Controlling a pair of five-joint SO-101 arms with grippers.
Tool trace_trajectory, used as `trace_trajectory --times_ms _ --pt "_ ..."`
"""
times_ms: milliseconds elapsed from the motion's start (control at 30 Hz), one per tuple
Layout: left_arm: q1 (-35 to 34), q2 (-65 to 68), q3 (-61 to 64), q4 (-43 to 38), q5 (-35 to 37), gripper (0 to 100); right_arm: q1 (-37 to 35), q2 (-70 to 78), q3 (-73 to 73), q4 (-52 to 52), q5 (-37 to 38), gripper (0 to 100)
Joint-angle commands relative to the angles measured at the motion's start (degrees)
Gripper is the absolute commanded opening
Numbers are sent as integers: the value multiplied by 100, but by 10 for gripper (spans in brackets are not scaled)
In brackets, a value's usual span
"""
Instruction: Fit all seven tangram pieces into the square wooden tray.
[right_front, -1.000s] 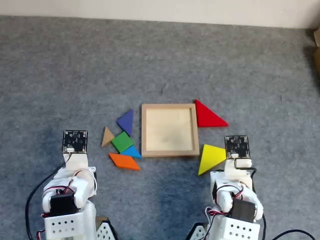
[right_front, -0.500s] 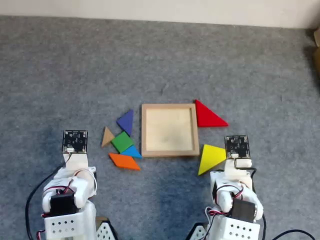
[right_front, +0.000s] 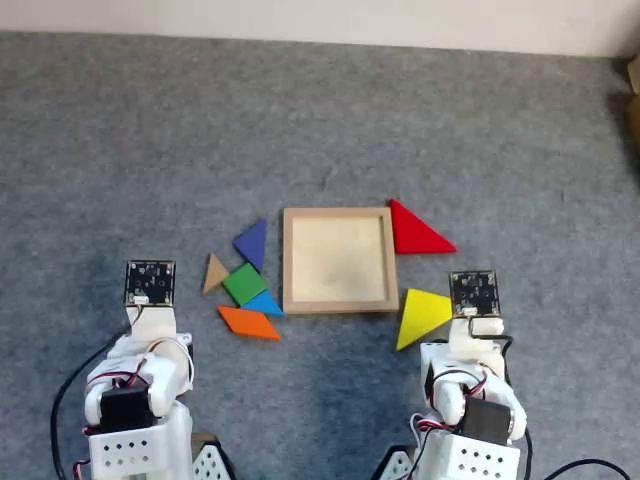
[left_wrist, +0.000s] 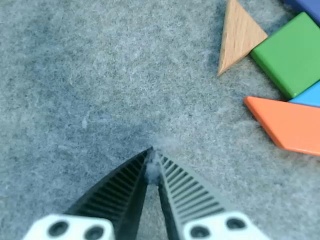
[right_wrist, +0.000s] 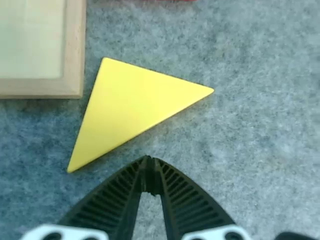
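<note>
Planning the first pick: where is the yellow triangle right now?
High view: the yellow triangle lies on the grey carpet beside the near-right corner of the wooden tray, directly ahead of the right hand.

Grey mat (right_front: 300, 120) bears pale wooden tray (right_front: 338, 306), red triangle (right_front: 412, 232), yellow triangle (right_front: 420, 314), green square (right_front: 243, 284), orange parallelogram (right_front: 249, 322).

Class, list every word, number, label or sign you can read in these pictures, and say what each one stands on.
None can be read.
The wooden tray and the coloured pieces, such as the yellow triangle and the green square, are plain.
The black boards on the arms bear tiny marks, too small to read.
</note>
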Motion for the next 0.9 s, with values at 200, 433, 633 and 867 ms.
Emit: trace_trajectory --times_ms 200,433,633,867 --pt "57 -66 110 -18 -26 5 57 -119 840 31 62 5" --pt "268 -66 110 0 -26 5 31 -119 840 31 53 5" --pt "277 -66 110 0 -26 5 -338 -119 840 57 62 5" --pt "277 -66 110 0 -26 5 -13 -119 822 -549 70 5"
